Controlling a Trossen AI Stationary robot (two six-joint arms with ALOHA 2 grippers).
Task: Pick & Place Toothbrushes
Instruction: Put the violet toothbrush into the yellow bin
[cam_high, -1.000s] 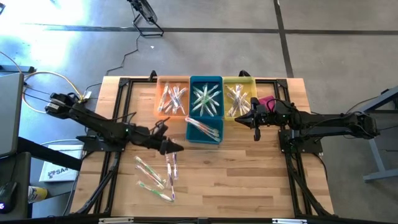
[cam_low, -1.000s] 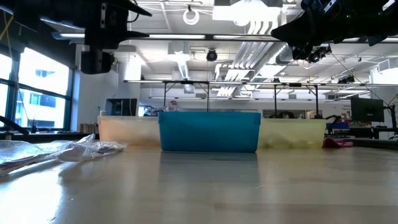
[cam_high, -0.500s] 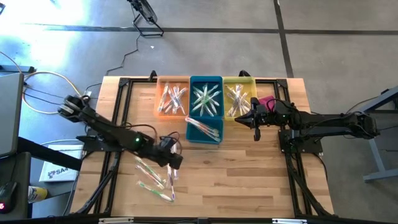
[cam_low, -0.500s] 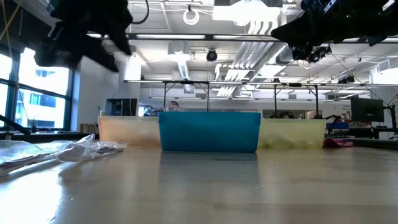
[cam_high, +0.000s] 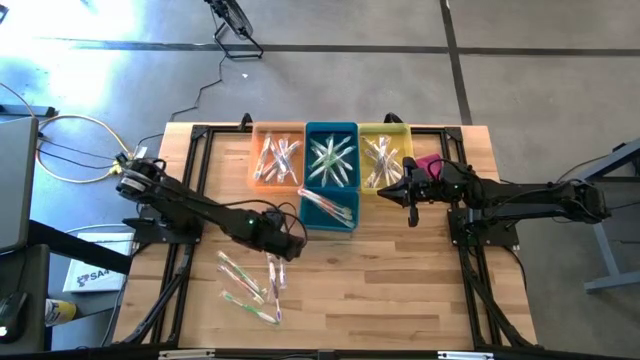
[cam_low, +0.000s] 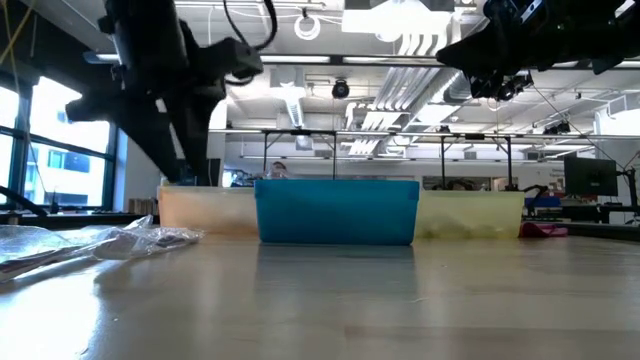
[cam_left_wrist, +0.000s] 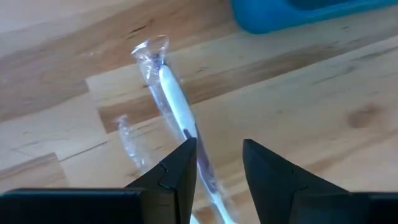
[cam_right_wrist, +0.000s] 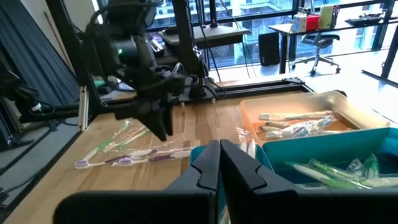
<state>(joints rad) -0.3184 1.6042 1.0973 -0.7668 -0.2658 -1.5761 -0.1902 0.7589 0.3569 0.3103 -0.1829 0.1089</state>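
The left gripper (cam_left_wrist: 216, 163) hangs over the table (cam_high: 400, 280) with its jaws apart, right above a wrapped toothbrush (cam_left_wrist: 180, 118). More toothbrushes (cam_high: 250, 285) lie at about 7 o'clock from the blue bin (cam_high: 330, 215). The right gripper (cam_high: 410, 195), jaws together, waits by the yellow bin (cam_high: 384, 130).

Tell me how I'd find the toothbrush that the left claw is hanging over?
Start at the blue bin nearest the table's middle. Just in front of it the left gripper, fingers apart, hangs above loose wrapped toothbrushes. The wrapped toothbrush between its fingers has a white handle turning purple, and lies nearest the bin.
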